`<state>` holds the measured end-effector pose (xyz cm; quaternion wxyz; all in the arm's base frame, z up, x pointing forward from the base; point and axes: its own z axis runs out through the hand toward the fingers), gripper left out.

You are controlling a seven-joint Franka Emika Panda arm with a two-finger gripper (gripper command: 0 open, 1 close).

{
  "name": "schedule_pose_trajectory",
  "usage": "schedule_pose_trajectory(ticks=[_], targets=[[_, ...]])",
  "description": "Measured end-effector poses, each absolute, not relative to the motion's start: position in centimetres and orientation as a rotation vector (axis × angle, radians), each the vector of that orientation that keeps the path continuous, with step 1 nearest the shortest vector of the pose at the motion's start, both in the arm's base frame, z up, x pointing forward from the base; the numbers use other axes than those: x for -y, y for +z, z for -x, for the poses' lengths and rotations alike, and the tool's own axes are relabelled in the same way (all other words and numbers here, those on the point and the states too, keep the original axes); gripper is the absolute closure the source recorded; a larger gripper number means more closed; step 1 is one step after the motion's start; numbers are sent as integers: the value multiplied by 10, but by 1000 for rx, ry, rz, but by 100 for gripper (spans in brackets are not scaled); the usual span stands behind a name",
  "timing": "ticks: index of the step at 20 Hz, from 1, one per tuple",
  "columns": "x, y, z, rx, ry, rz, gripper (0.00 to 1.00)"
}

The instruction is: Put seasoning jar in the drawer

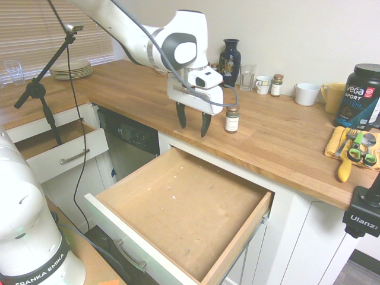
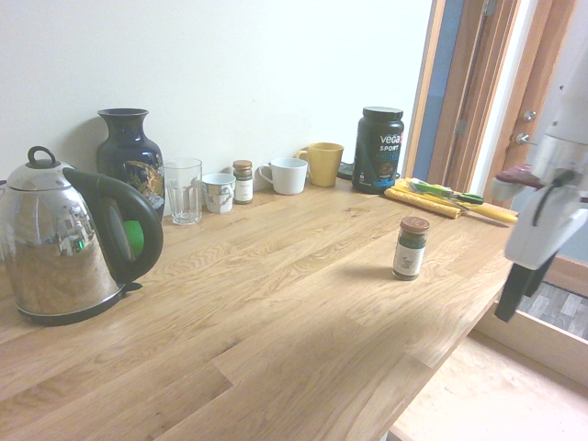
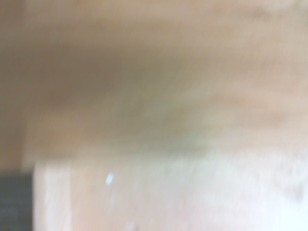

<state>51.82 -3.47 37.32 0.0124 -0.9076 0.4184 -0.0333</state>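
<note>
Countertop (image 2: 276, 303) view shows part of drawer (image 1: 178, 208) (pulled out).

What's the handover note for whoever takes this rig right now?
Gripper: open, empty, pointing down above the counter's front edge, just beside the jar, not touching it.
Jar: upright on the counter, near the front edge, apart from the cups and vase by the wall.
Drawer: pulled wide open below the counter, nothing in it.
Done: drawer open, arm near the jar.
Left: centre the fingers around the jar, grasp, lift, lower it into the drawer, release.
</note>
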Motion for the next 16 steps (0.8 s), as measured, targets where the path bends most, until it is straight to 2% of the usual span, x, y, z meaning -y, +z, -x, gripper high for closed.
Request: schedule_pose_trajectory(ticks=[5,13,14,16], targets=[[60,370,-571,-1309,-88,2840,0],[74,357,-613,-1313,-56,2856,0],[74,354,-617,-1312,-51,2858,100],[73,350,-626,-1305,-43,2864,100]])
